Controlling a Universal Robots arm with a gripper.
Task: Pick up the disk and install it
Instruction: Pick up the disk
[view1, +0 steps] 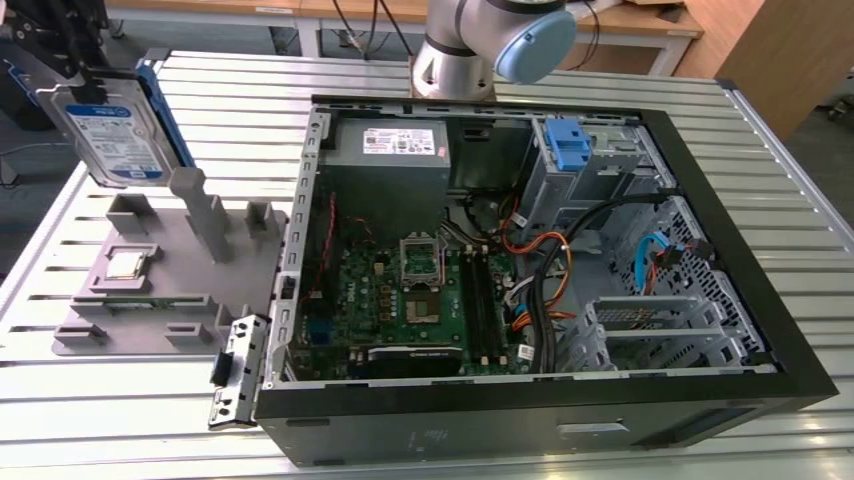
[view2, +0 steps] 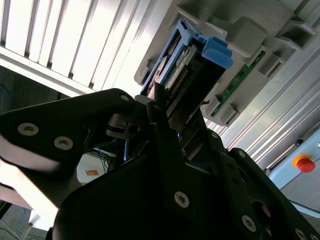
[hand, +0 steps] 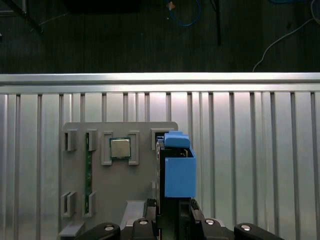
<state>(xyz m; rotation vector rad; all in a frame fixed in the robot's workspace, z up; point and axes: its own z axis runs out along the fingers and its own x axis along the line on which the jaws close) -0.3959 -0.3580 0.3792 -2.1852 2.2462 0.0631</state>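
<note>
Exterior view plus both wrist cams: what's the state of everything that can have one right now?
pincer: shut on the disk.
disk: upright, held above the grey fixture, not installed.
processor chip: lying flat in its pocket on the grey fixture.
computer case: on its side, panel off, interior open.
</note>
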